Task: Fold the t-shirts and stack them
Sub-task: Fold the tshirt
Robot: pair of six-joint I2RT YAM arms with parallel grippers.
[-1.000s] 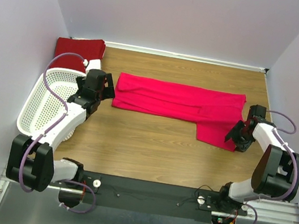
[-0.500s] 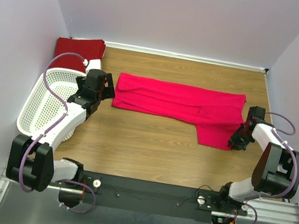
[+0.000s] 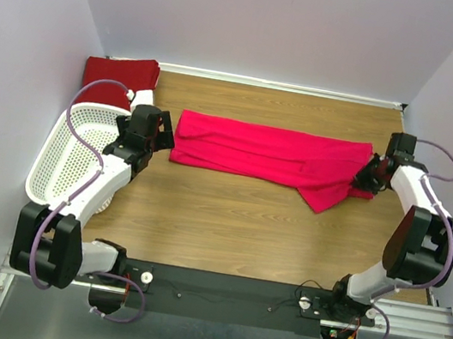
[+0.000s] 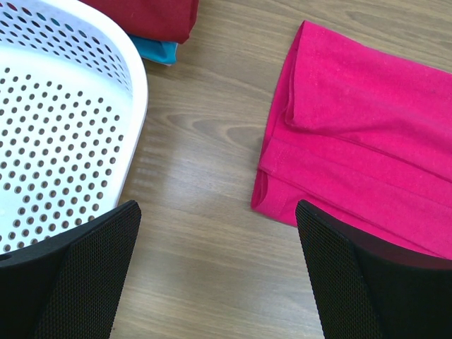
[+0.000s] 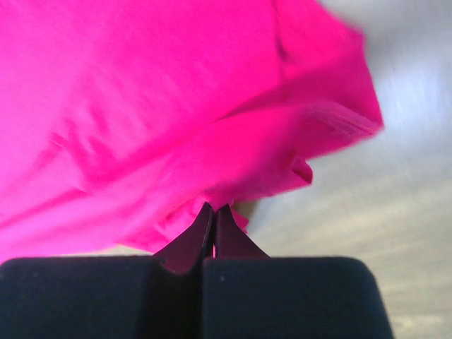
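Crimson-pink cloth is clamped between the closed tips of your right pincer. In the wrist view a bunched corner of the crimson-pink t-shirt fills almost the whole frame above the fingers, with a blurred strip of the counter at the right.

From above, that pincer sits at the shirt's right end, level with the long folded band. A second ago it was lower, nearer the arm bases, still open at the near corner of a squarish flap that hung off the band. It has since carried that corner up and away from you. The flap now shows as a small triangle pointing toward the near edge.

This looks like the flap being tucked onto the band, with that fold only partly made. The shirt lies across the middle of the counter, running left to right.

Your left pincer is released, fingers spread wide, grasping nothing. It hovers just off the shirt's left end, which lies flat in layered folds, and it has not moved over the last second.

Further left stands the white perforated basket. Beyond it, in the far left corner, lies the darker red t-shirt, folded. An edge of the teal t-shirt peeks from beneath it. The stack probably awaits this third shirt.
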